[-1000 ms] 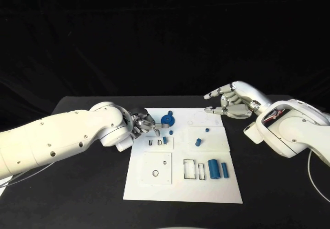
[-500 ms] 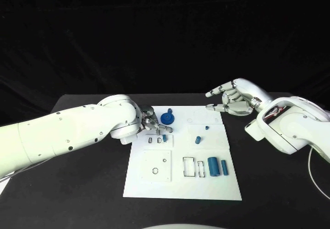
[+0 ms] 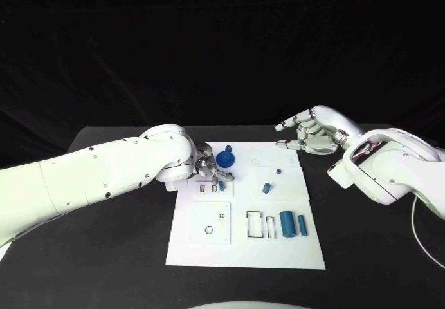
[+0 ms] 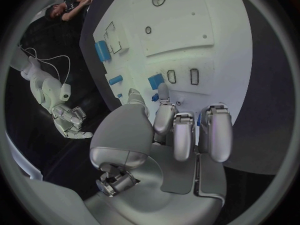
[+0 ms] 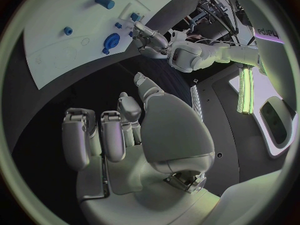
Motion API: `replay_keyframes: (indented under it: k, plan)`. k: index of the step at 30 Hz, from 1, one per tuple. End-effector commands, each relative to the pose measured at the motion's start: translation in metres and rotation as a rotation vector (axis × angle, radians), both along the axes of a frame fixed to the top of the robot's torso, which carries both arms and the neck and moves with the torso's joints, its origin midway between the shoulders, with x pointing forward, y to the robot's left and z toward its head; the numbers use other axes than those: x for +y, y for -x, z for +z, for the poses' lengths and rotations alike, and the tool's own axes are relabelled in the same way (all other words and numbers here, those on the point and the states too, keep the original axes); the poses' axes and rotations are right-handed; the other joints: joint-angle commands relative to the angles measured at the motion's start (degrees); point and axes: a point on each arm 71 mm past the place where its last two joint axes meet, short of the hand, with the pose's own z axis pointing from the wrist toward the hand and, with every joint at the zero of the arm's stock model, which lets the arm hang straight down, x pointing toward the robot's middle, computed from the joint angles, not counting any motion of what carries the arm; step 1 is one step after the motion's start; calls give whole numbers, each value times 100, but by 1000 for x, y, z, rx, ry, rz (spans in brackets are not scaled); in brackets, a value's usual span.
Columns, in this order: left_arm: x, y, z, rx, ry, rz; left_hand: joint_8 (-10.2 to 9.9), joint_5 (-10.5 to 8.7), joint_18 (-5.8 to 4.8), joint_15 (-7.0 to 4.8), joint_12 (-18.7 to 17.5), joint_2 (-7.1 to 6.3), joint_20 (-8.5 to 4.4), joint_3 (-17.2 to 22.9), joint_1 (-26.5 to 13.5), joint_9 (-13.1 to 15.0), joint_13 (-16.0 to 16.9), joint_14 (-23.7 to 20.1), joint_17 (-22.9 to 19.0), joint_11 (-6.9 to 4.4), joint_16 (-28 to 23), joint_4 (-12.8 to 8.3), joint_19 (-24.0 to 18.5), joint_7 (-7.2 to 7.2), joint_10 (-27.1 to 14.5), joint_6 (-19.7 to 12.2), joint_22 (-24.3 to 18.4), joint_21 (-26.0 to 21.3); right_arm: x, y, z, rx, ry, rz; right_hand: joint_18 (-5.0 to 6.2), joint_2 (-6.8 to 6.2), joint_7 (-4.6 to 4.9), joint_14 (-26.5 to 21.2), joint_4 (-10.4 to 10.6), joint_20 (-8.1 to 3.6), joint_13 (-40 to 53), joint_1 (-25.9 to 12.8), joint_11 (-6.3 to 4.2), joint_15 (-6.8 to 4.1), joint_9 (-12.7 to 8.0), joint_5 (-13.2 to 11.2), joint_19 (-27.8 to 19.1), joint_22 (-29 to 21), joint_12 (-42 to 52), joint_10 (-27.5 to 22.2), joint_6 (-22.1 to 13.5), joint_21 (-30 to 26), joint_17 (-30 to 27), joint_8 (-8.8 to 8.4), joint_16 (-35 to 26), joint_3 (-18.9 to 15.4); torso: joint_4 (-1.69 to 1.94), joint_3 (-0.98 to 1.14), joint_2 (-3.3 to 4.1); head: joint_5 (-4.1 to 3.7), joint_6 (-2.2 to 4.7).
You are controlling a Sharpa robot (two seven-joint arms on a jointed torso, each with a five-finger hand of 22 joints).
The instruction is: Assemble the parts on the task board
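Note:
The white task board (image 3: 243,248) lies mid-table. My left hand (image 3: 209,170) hovers at its far left with fingers curled, right beside the round blue part (image 3: 226,159). A small blue piece (image 3: 222,186) stands by two empty slots just below the fingertips (image 4: 164,91). In the left wrist view, blue slivers (image 4: 154,98) show between the curled fingers; whether they are held is unclear. My right hand (image 3: 312,134) hangs above the board's far right corner, fingers apart, holding nothing. Two small blue pieces (image 3: 266,188) lie mid-board. Two blue cylinders (image 3: 287,223) lie near right.
The board also carries a square plate with an oval hole (image 3: 209,229) and empty rectangular slots (image 3: 254,224). Black table (image 3: 111,257) surrounds it on the left, right and near sides. The left forearm (image 3: 102,174) lies across the table's left.
My left arm has swung in and its hand has shifted slightly right, staying by the round blue part. The right hand has barely moved. No part on the board has moved.

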Motion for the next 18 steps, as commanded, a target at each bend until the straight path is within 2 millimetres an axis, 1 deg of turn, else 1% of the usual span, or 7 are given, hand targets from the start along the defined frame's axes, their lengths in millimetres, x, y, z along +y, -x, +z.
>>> replay_keyframes:
  k: [1, 5, 11, 15, 18]
  plan:
    - [7, 1, -3, 52, -128, 37, 39, -12, -55, -45, -27, 41, -29, -38, 36, 11, -6, 602, 1508, -8, 17, -8, 154, 5, -49, -53, 507, -14, 2, 0, -2, 14, 11, 17, 24, 33, 3, 374, 36, -12, -22, -53, -18, -32, -5, 47, -14, 189, -42, -42, 49, -31, 505, -13, -29, -16, 1, 4, 0, 11, -10]
    - [5, 0, -3, 51, -129, 35, 57, -11, -56, -43, -27, 60, -27, -43, 66, 39, -1, 602, 1508, -6, 17, -10, 155, 6, -49, -71, 513, -13, 3, 0, -2, 14, 11, 18, 24, 37, 3, 375, 39, -13, -25, -54, -19, -32, -5, 53, -15, 188, -43, -41, 50, -32, 505, -14, -30, -16, 6, 1, 2, 14, -21]
    - [3, -3, -4, 50, -130, 42, 86, -10, -55, -41, -30, 102, -24, -42, 124, 85, 2, 602, 1508, -5, 17, -17, 152, 7, -50, -95, 511, -15, 4, -1, -3, 17, 12, 20, 25, 45, 1, 375, 44, -15, -37, -53, -21, -34, -6, 78, -15, 185, -52, -43, 53, -35, 503, -17, -34, -15, -4, 1, 3, 24, -28]
    - [3, -4, -5, 52, -135, 47, 110, -8, -53, -38, -39, 155, -20, -25, 202, 128, -3, 602, 1508, -3, 17, -29, 146, 9, -56, -120, 502, -21, 4, -1, -3, 20, 14, 21, 24, 51, -1, 379, 65, -24, -71, -52, -26, -41, -11, 311, -10, 183, -70, -42, 58, -41, 506, -34, -43, -10, -1, 7, 1, 24, -43]
    - [3, -5, -6, 55, -138, 46, 125, -7, -53, -36, -44, 192, -16, -10, 263, 159, -5, 602, 1508, 0, 17, -38, 146, 11, -59, -139, 504, -22, 4, -1, -4, 21, 15, 21, 25, 50, -1, 380, 69, -26, -79, -49, -28, -43, -12, 366, -11, 178, -71, -39, 61, -45, 503, -38, -48, -7, 3, 8, 1, 22, -47]
